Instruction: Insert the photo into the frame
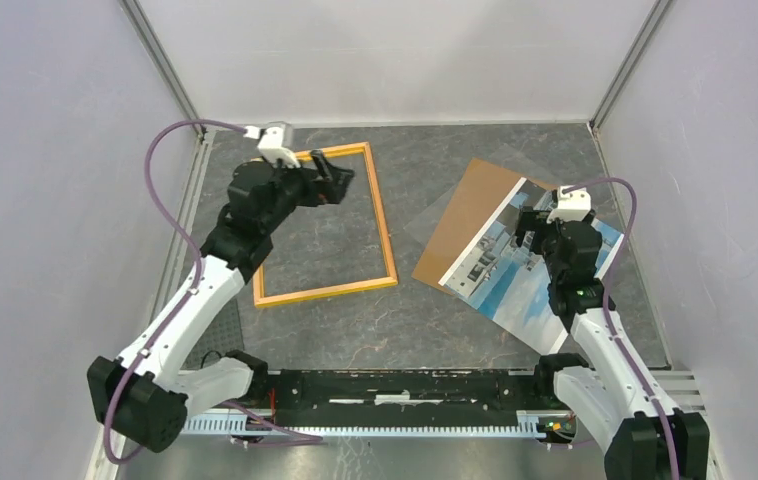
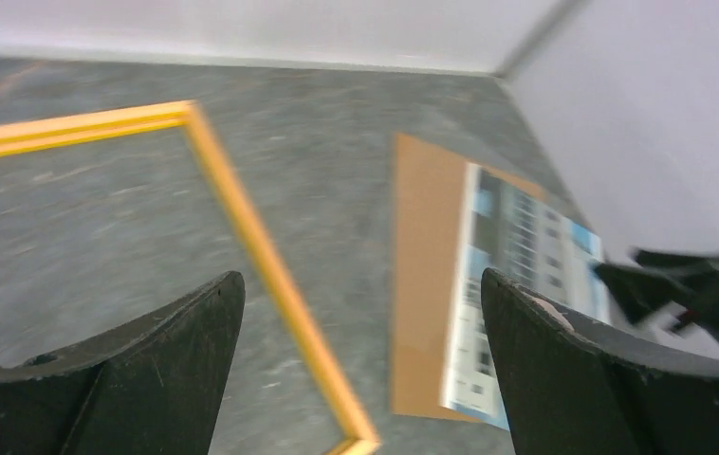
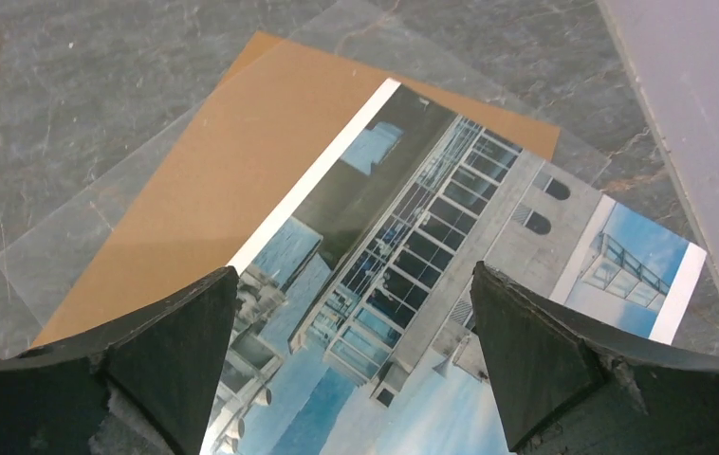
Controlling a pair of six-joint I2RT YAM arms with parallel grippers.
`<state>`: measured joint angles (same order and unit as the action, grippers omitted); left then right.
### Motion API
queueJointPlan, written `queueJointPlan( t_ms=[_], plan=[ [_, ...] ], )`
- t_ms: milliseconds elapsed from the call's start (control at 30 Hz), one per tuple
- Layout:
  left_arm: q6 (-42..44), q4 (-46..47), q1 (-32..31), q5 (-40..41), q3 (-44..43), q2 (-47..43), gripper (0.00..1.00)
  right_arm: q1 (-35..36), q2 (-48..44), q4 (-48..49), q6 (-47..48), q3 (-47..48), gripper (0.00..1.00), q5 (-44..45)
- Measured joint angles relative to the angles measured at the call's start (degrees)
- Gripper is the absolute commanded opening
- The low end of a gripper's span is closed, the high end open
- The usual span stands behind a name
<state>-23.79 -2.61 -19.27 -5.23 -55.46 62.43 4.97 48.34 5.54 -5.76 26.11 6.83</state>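
Observation:
The orange-yellow frame (image 1: 325, 225) lies flat at the left of the table, and also shows in the left wrist view (image 2: 242, 227). My left gripper (image 1: 340, 183) hovers over the frame's far part, open and empty. The photo (image 1: 520, 275), picture side up, lies at the right and partly overlaps a brown backing panel (image 1: 465, 220). It fills the right wrist view (image 3: 413, 284) and appears blurred in the left wrist view (image 2: 517, 265). My right gripper (image 1: 530, 230) is above the photo, open and empty.
A clear sheet (image 3: 71, 246) lies on top of the brown panel (image 3: 223, 180) and sticks out past its edges. White enclosure walls stand close at the left, back and right (image 1: 715, 150). The arm bases and a black rail (image 1: 405, 385) are at the near edge.

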Motion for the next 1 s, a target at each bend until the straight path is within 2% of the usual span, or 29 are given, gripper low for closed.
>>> queueJointPlan(
  t_ms=[167,367,533,667,800,1000],
  plan=[
    [-0.3,0.5,-12.8,2.7,-4.9,4.7,1.00,0.1,-0.3,1.5,-1.5,0.0,0.98,3.2],
    [-0.3,-2.1,-21.2,7.8,-12.0,20.6,1.00,0.1,3.0,-0.9,-4.1,0.1,0.98,4.1],
    [-0.5,-4.7,-23.0,9.0,-18.6,32.8,0.98,0.2,4.3,-3.0,-6.9,0.1,0.98,4.4],
    [-0.8,-5.3,-23.0,5.1,-26.8,42.8,0.97,0.2,5.2,-3.3,-9.1,0.0,0.98,3.2],
    [-1.5,-5.1,-22.9,0.6,-31.0,48.9,0.98,-0.9,6.1,-2.6,-10.9,-1.4,0.98,-1.6],
    [-1.2,-10.8,-23.0,1.3,-39.8,55.8,1.00,-5.7,9.4,0.3,-13.0,-4.0,0.96,-12.4]
  ],
)
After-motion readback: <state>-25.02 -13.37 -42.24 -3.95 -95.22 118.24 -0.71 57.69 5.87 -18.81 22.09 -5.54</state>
